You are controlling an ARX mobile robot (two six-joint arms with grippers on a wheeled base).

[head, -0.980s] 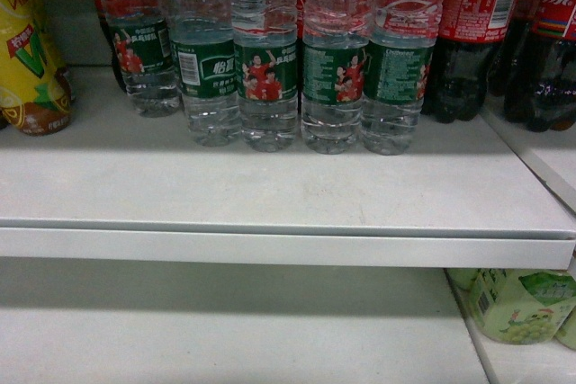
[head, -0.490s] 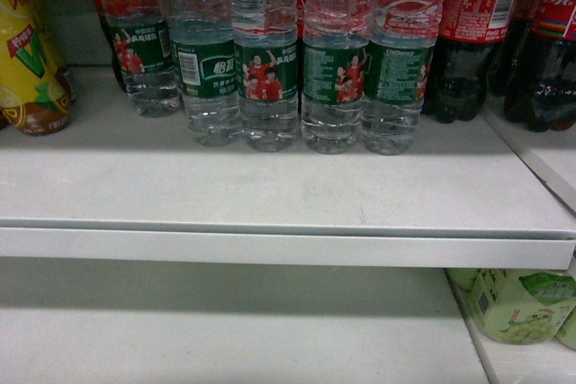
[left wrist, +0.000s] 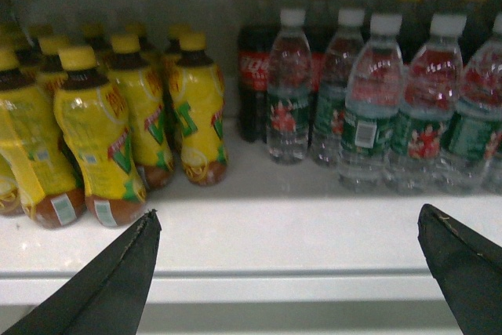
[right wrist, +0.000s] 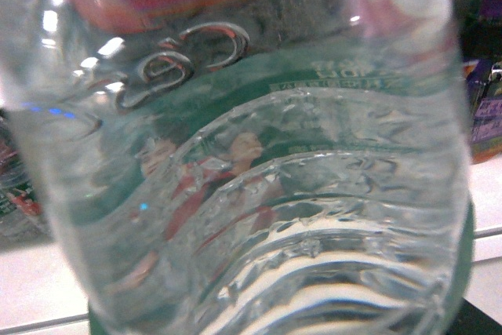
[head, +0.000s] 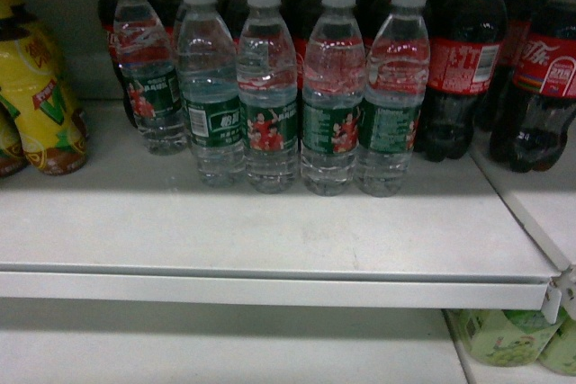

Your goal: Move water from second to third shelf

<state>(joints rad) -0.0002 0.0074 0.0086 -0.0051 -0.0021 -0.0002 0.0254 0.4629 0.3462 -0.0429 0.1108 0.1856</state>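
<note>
My right wrist view is filled by a water bottle [right wrist: 259, 178]: clear ribbed plastic, green label, red-shirted figures; I cannot tell my right grip. My left gripper [left wrist: 286, 272] gapes wide at 6 o'clock below the shelf [left wrist: 298, 233].

- This is a shop, the drinks aisle of a supermarket or convenience store by the look of it.
- White metal shelving [head: 270, 290] runs in tiers, one board above another, with a flat front lip.
- Stock stands in rows of the same product: water bottles [head: 270, 87] with green labels, cola bottles [head: 459, 69] with red labels behind and beside them, yellow-wrapped drinks [left wrist: 102, 147] grouped to the left.
- Pale green cartons [head: 504, 334] sit on the lower shelf.
- Barcodes show on the labels.
</note>
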